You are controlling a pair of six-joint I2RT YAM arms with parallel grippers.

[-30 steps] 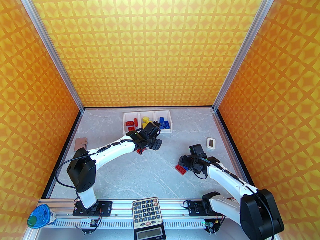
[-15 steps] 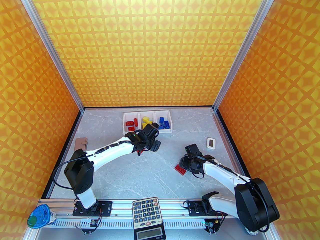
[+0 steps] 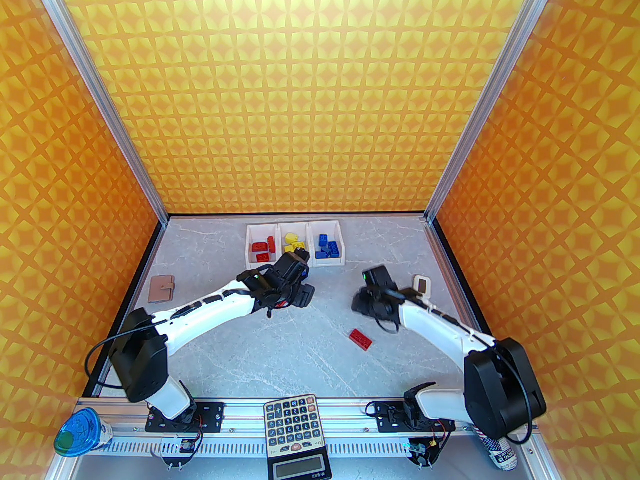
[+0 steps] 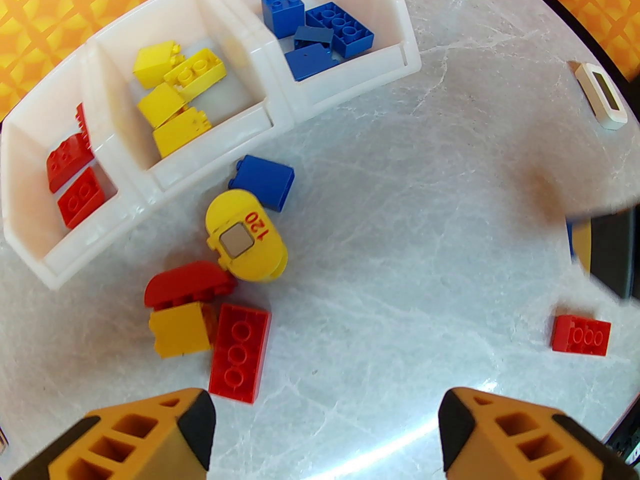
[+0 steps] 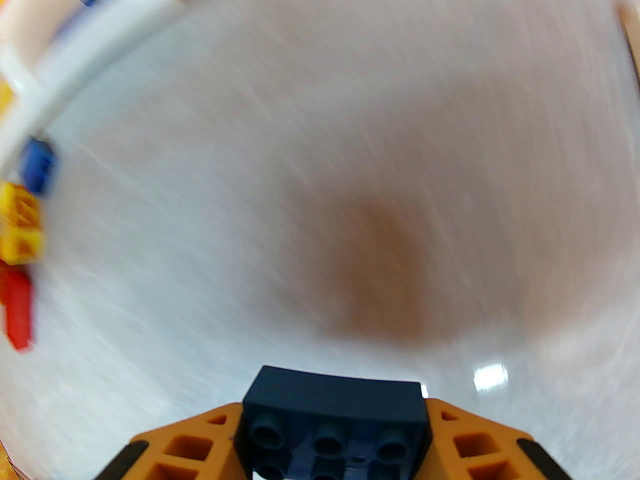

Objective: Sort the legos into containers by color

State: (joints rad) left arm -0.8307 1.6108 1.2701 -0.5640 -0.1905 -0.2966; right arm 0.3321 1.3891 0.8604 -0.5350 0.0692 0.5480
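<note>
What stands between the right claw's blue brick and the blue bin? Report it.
Nothing visible. The right claw grips the blue brick, and bare tabletop lies between it and the blue bin.

Red "120" printed on top of yellow rounded brick [image 4: 246, 238]. Calculator [image 3: 294, 425] key labels too small to read; print on can [image 3: 500, 452] also illegible.

arms [image 3: 210, 308]: white shells, black joints | cables [image 3: 89, 363]: black, looped | fingers [image 4: 150, 433]: orange, latticed, black pads | leds [image 3: 257, 276]: green
</note>
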